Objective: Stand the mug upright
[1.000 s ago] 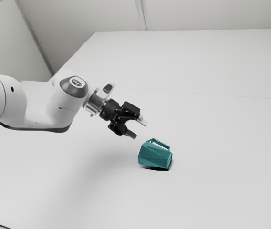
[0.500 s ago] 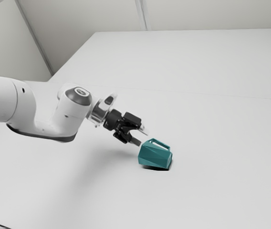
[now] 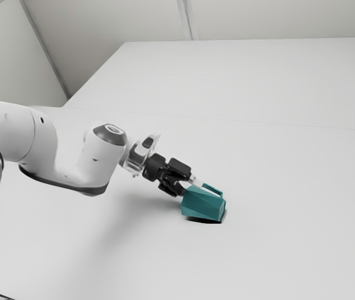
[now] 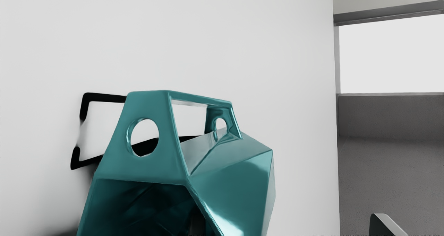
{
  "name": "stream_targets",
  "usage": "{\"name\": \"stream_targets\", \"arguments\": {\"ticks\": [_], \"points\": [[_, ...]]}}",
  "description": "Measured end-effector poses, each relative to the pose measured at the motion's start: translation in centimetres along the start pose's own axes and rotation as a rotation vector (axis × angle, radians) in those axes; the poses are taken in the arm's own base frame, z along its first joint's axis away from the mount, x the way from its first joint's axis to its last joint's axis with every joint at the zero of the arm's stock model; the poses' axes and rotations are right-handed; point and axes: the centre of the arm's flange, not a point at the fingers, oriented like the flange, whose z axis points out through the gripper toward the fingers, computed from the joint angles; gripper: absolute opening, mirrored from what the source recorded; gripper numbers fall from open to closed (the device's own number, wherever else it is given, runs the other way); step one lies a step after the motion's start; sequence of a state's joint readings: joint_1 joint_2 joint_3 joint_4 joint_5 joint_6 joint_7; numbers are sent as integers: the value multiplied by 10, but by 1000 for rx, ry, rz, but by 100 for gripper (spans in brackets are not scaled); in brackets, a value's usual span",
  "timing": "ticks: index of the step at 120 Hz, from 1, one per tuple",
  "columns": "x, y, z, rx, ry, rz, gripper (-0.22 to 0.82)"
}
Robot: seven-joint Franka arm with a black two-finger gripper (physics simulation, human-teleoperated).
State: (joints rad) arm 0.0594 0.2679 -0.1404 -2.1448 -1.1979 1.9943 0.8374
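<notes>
Mug (image 3: 204, 204) lies on its side, your end effector (image 3: 190, 187) spread, one finger (image 4: 197, 225) inside it. Pinch its slanted wall (image 4: 239, 187) off-centre and it could slip.

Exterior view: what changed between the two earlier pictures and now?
The claw moved down and toward the exterior view's right, up to the mug; one finger is now in its opening, the other finger outside. It took hold of nothing and stands open. The mug stayed where it was, lying on its side, handle up.
</notes>
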Motion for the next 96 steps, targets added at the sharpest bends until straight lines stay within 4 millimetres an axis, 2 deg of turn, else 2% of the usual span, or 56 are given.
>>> {"name": "stream_targets", "arguments": {"ticks": [42,65,96], "points": [[-5,-16,10,-51,-24,24,15],[-6,-17,10,-60,-24,51,-5],[-2,0,10,-57,-20,117,-14]]}}
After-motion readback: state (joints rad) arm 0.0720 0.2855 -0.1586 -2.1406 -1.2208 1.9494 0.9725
